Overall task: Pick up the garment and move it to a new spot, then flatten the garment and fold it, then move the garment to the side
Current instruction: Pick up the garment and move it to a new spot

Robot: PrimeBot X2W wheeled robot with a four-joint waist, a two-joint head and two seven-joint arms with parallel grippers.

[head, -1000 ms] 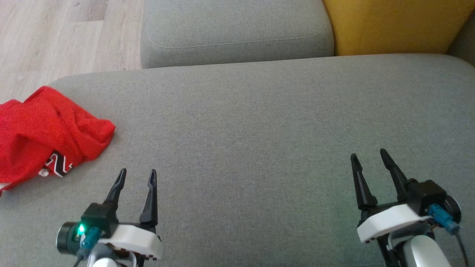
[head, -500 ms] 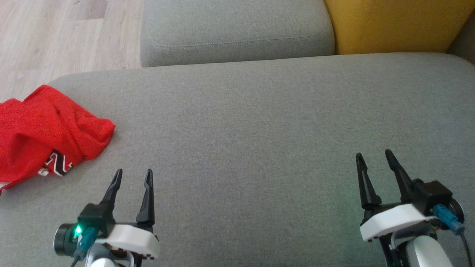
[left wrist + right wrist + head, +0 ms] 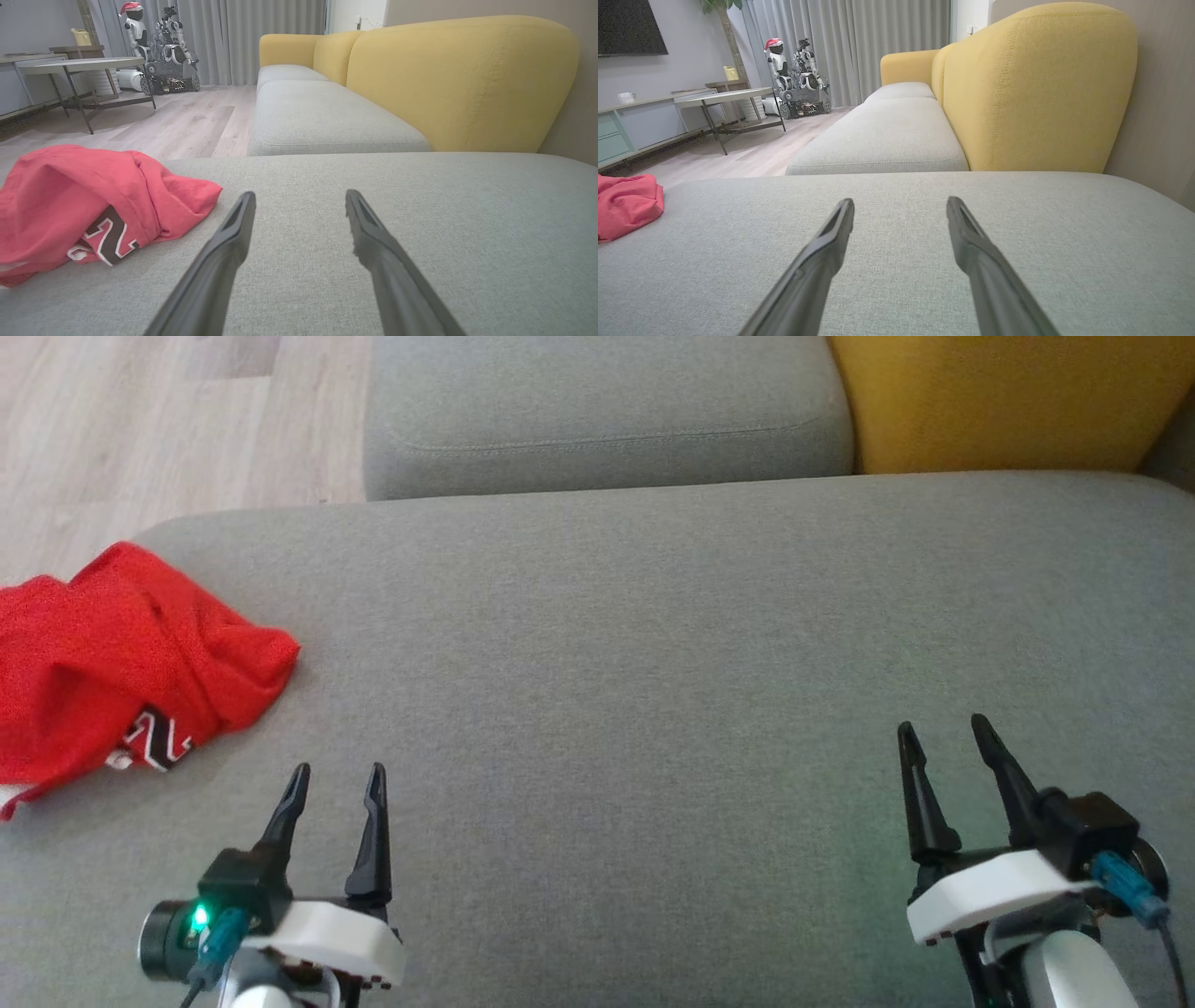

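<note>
**My 2 Grippers Hang Open, the Red Garment Lies to My Left**

I have 2 grippers, and both hang low over the big grey seat [image 3: 635,644]. My left gripper [image 3: 338,769] is at the lower left of the head view. Its 2 dark fingers point away from me and stand apart, with a clear gap between the tips. Nothing is in that gap. My right gripper [image 3: 941,723] is at the lower right. Its 2 fingers stand apart in the same way, and they hold nothing too. The 2 grippers are well apart from each other.

The garment [image 3: 121,663] is red. It lies in a crumpled heap at the left end of the seat. It is ahead of my left gripper and off to its left, near it but not touching. A black and white print [image 3: 159,747] peeks out at the near edge of the heap. The garment is far from my right gripper. In the right wrist view a red corner of it shows at the left edge.

Behind the seat is another grey cushion [image 3: 607,411]. A yellow backrest [image 3: 1008,401] stands beside it on the right. A pale wood floor [image 3: 140,420] shows at the top left. Far off in the left wrist view I see a table [image 3: 79,65], grey curtains [image 3: 261,28] and a small robot [image 3: 159,46] with a red hat.
</note>
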